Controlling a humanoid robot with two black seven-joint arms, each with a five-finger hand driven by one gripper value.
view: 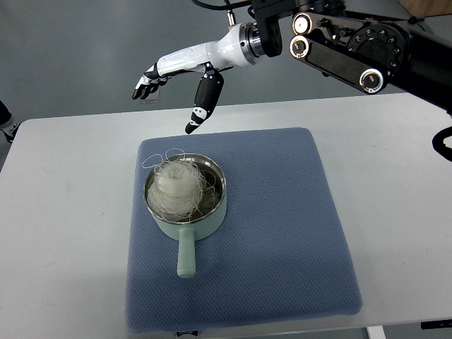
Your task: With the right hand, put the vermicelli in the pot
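A pale green pot with a straight handle pointing toward me sits on the blue mat. A white bundle of vermicelli lies inside it, with a few loose strands looping over the far rim. My right hand hovers above and behind the pot, over the table's far edge. Its fingers are together and its thumb hangs down; it holds nothing. The right arm comes in from the upper right. Part of the left hand shows at the far left edge.
The blue mat covers the middle of the white table. Part of my left hand shows at the far left edge beyond the table. Grey floor lies behind the table.
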